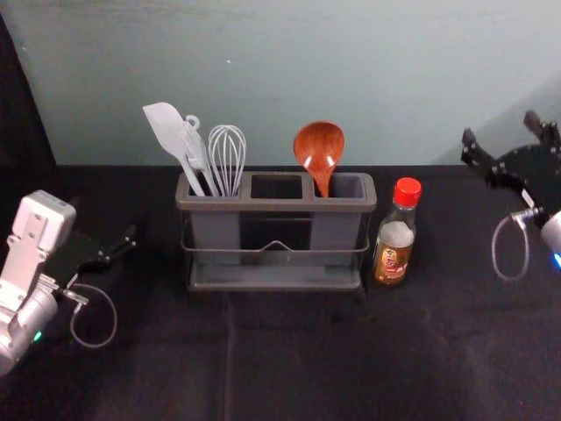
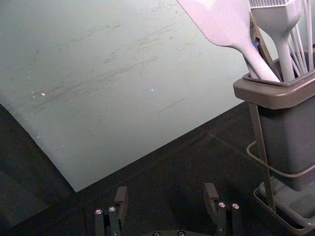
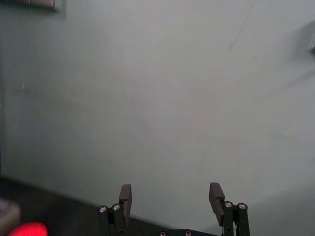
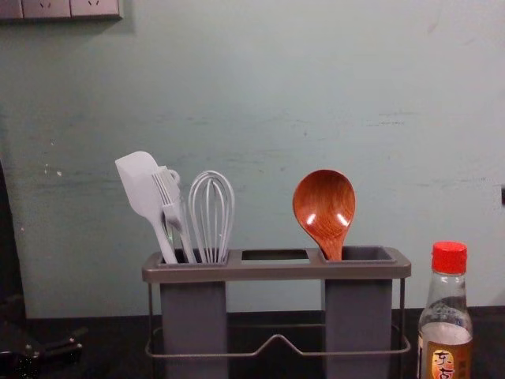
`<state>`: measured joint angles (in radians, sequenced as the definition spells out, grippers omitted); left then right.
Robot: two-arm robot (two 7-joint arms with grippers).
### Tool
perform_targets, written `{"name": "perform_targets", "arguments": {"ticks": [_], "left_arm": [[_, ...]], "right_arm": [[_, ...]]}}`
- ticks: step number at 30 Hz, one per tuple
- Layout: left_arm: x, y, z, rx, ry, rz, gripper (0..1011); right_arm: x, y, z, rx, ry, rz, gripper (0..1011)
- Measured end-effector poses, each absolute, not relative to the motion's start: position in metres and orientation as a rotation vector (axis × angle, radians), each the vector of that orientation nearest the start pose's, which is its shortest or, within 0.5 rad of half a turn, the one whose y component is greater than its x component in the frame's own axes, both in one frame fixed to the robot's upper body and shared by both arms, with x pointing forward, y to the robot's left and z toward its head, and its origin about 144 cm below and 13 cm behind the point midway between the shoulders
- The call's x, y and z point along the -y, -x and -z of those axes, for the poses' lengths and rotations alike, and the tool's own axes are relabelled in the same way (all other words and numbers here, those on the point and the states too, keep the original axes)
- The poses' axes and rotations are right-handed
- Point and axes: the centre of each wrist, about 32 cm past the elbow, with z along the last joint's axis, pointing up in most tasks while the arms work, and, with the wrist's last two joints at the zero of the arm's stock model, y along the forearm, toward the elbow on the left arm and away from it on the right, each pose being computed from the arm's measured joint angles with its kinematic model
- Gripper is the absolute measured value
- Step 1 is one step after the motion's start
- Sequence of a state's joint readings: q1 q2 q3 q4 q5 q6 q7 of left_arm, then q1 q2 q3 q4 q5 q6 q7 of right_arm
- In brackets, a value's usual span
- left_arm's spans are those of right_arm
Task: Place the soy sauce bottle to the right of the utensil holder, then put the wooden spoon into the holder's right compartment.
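- Utensil holder (image 1: 280,205): landmark of the scene, upright on the black-covered table (image 1: 289,360), with its compartments in a row and a wire rail around its lower part.
- Soy sauce bottle (image 1: 395,237): upright just beside the holder, on its right; red cap on top, printed label turned toward the robot.
- Wooden spoon (image 1: 319,145): stands in the holder's right compartment (image 1: 335,232), handle down and bowl raised above the rim, tilted slightly toward the holder's middle.
- Spatula (image 1: 165,127), pastry brush (image 1: 195,147) and whisk (image 1: 228,158): together in the holder's left compartment (image 1: 215,230), heads up; the spatula leans outward to the left, with the brush between it and the whisk.
- Left gripper (image 1: 103,219): over the table to the left of the holder, well apart from it; released, its fingers spread with nothing between them in the left wrist view.
- Right gripper (image 1: 500,130): raised to the right of the holder, beyond the bottle; likewise released, its fingers wide apart and grasping nothing in the right wrist view.
- Wall (image 1: 351,70): pale grey-green, behind the holder; a socket panel (image 4: 71,9) is mounted on it, above and to the left of the holder in the chest view.
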<state>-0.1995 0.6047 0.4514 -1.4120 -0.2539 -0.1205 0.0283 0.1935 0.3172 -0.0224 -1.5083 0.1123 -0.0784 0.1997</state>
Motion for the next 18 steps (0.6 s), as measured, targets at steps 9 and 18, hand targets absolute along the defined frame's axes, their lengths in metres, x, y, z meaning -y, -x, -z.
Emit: {"name": "perform_targets", "arguments": {"ticks": [9, 18], "left_arm": [[-0.310, -0.489, -1.140, 0.285, -0.304, -1.248, 1012], [-0.310, -0.489, -1.140, 0.285, -0.304, -1.248, 1011]], "right_arm": [[0.332, -0.508, -1.172, 0.232, 0.132, 1.328, 1002], [0.327, -0.508, -1.147, 0.193, 0.139, 1.319, 1003]]}}
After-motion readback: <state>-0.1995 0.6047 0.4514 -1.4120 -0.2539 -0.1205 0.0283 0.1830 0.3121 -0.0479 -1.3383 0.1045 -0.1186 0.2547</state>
